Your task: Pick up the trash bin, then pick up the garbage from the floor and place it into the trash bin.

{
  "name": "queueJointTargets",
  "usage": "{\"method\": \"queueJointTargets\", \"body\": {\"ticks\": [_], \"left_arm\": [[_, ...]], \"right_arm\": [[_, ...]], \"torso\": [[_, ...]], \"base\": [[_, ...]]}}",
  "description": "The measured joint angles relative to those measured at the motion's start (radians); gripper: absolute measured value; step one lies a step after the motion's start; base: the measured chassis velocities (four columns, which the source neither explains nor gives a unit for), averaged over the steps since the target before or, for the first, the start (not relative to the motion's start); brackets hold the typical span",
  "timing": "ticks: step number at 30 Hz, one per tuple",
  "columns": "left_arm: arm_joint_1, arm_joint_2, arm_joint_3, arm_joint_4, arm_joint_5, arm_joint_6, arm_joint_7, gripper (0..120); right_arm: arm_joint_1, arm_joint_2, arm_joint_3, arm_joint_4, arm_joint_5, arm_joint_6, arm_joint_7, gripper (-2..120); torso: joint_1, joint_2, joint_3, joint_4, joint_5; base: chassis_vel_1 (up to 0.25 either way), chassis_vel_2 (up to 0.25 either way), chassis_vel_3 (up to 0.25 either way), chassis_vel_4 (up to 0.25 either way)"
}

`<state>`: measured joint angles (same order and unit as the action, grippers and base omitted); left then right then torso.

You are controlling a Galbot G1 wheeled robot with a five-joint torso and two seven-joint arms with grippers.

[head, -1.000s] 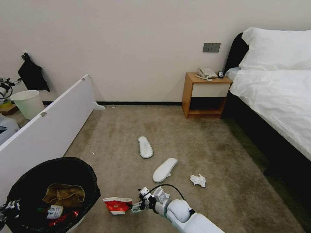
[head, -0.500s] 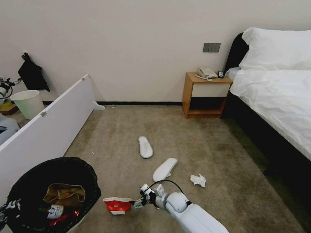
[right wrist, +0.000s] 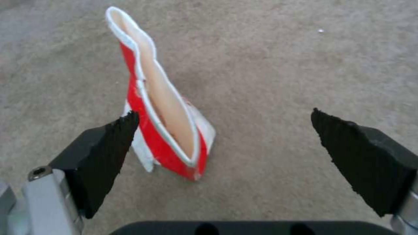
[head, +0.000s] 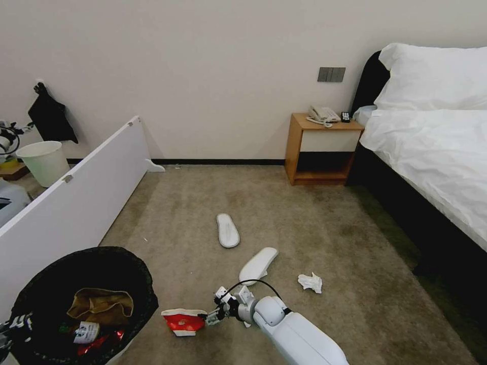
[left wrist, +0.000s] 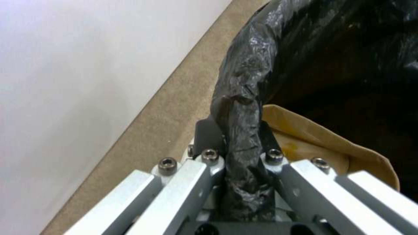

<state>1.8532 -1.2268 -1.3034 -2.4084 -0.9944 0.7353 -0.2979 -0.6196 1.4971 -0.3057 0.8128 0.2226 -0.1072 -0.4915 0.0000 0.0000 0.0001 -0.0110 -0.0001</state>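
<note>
Flattened red cup between spread right gripper jaws, nearer one.

Trash bin: lower edge cut off by the head view's bottom; whitish body mostly hidden under the black bag.
Bin contents: label on the bottle too small to read.
Left end effector: fingertips hidden by bag plastic.

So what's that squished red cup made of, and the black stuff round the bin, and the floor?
The red cup looks like thin paper: it is pressed flat, with a white rolled rim and a pale matte inside. The trash bin lining looks like thin plastic film, shiny and crinkled where the left tool pinches it. The floor looks like short-pile carpet, beige and fuzzy.
</note>
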Motion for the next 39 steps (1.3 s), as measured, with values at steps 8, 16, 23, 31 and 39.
{"method": "queueJointTargets", "body": {"ticks": [8, 16, 23, 31, 39], "left_arm": [[0.004, -0.002, 0.001, -0.006, 0.001, 0.0, -0.002, 3], [0.005, -0.011, 0.001, -0.014, 0.003, 0.0, -0.004, 3], [0.006, -0.017, 0.005, -0.021, 0.009, 0.0, -0.007, 3], [0.009, -0.019, 0.005, -0.027, 0.009, 0.0, -0.011, 3], [0.009, -0.026, 0.01, -0.031, 0.014, 0.0, -0.011, 3]], "right_arm": [[0.015, 0.024, -0.002, -0.042, -0.008, 0.005, -0.042, 100], [0.037, 0.059, 0.009, -0.12, -0.039, 0.024, -0.076, 100], [0.045, 0.076, 0.011, -0.145, -0.046, 0.028, -0.106, 100], [0.065, 0.113, 0.02, -0.206, -0.062, 0.033, -0.137, 98], [0.078, 0.113, 0.034, -0.255, -0.073, 0.04, -0.163, 72]], "torso": [[0.0, 0.0, 0.0, 0.0, 0.0], [0.0, 0.0, 0.0, -0.0001, 0.0], [0.0, 0.0, 0.0, -0.0001, 0.0], [0.0, 0.0, 0.0, 0.0001, 0.0], [0.0, 0.0, 0.0, -0.0001, 0.0001]], "base": [[0.0, 0.0, 0.0, 0.0], [0.0, 0.0, 0.0, 0.0], [0.0, 0.0, 0.0, 0.0], [0.0, 0.0, 0.0, 0.0], [0.0, 0.0, 0.0, 0.0]]}}
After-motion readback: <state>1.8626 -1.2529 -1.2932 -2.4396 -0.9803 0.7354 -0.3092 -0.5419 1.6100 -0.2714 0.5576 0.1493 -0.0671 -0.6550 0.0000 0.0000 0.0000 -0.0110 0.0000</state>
